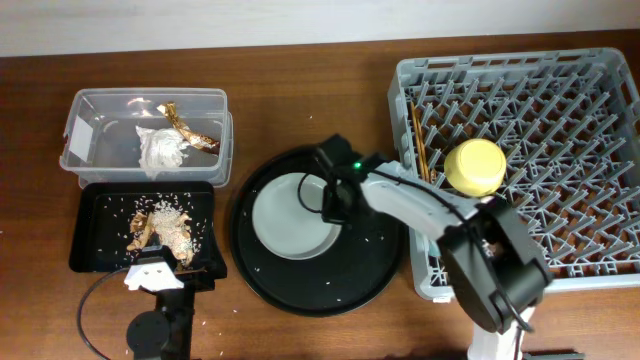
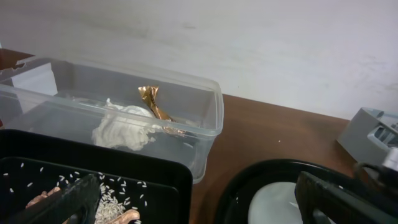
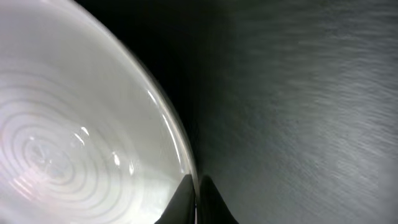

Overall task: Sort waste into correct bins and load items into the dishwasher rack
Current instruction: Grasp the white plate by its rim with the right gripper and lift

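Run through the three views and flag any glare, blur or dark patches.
Overhead: evenly lit and sharp, no strong glare. Left wrist: the left end effector is dark and out of focus at the bottom edge. Right wrist: small glints on the plate; the round black tray is dim and streaky.

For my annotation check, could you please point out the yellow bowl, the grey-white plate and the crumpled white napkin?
yellow bowl [image 1: 475,167], overhead view, centre of its yellow surface.
grey-white plate [image 1: 285,220], overhead view, its bare middle.
crumpled white napkin [image 2: 124,130], left wrist view, middle of the wad.
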